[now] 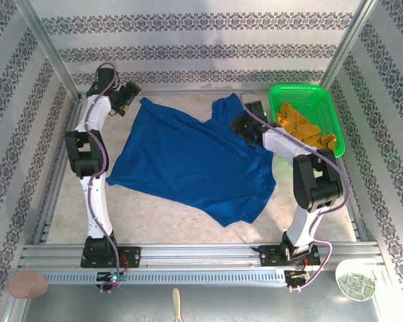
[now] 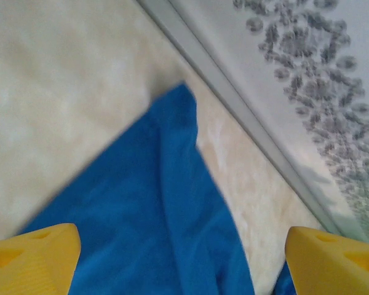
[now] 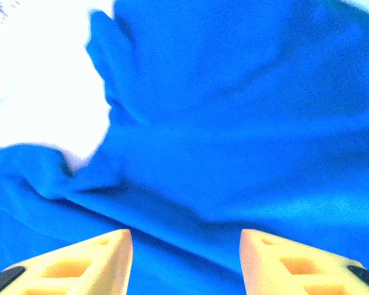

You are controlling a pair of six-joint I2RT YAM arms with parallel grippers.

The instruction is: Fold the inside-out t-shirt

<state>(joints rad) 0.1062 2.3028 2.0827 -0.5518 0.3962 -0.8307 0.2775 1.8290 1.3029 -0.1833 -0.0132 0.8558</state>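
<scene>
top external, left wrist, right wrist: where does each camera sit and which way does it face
top external: above and behind the bases, looking down on the t-shirt; both arms show, left gripper and right gripper at its far side.
left wrist: on the left arm, looking down past its open yellow fingers at a shirt corner beside the rail.
right wrist: on the right arm, close over rumpled blue cloth, fingers apart.
shared: all three see the shirt.

One t-shirt (image 1: 188, 161), one basket (image 1: 301, 87), one yellow garment (image 1: 299, 124) (maybe more, bunched), two hands (image 1: 125, 96) (image 1: 243, 125).

A robot lab cell: aluminium frame rails (image 1: 201, 251) and patterned backdrop panels (image 1: 201, 40).
</scene>
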